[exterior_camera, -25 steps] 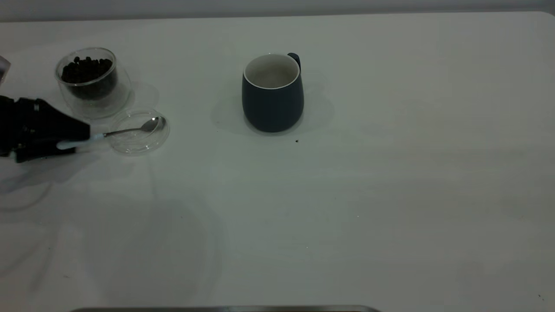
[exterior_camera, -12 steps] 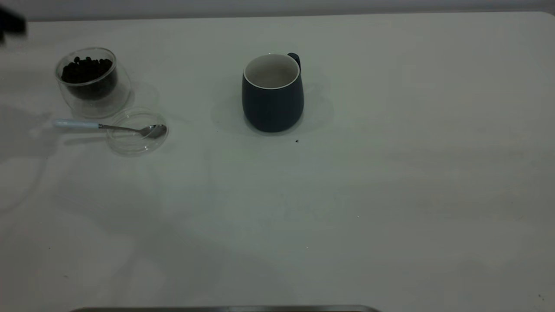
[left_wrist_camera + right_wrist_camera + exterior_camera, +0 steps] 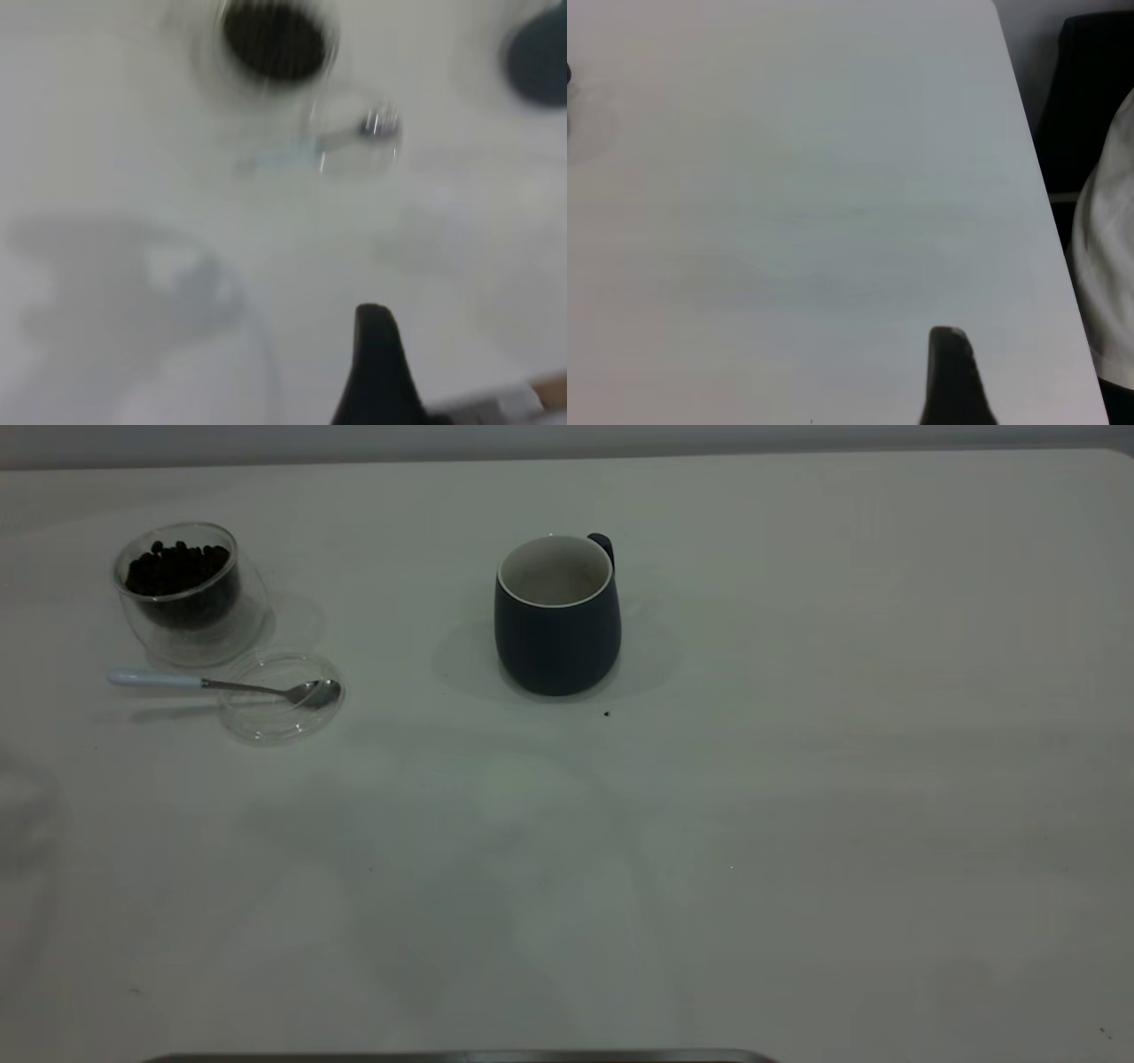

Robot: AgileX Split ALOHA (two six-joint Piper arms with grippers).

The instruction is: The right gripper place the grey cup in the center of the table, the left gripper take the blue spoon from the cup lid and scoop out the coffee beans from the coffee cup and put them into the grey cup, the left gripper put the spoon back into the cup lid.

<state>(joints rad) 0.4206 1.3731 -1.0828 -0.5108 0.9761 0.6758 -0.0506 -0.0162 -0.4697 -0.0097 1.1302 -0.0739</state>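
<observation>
The grey cup (image 3: 556,638) stands upright near the middle of the table (image 3: 709,824), its handle at the back; it also shows in the left wrist view (image 3: 539,62). At the far left stands the glass coffee cup (image 3: 190,615) with coffee beans (image 3: 177,567) heaped inside. Just in front of it lies the cup lid (image 3: 282,722). The blue spoon (image 3: 221,684) rests with its bowl on the lid and its pale handle out on the table. Neither arm appears in the exterior view. My left gripper (image 3: 376,354) is pulled back from the spoon with nothing in it. My right gripper (image 3: 952,372) hovers over bare table near the edge.
A dark speck (image 3: 607,713) lies just in front of the grey cup. A grey strip (image 3: 461,1057) runs along the near edge. In the right wrist view the table edge (image 3: 1028,124) is close, with a person's white garment (image 3: 1112,266) beyond it.
The left gripper let go of the spoon handle and drew away, out of the exterior view. The spoon settled with its bowl on the lid.
</observation>
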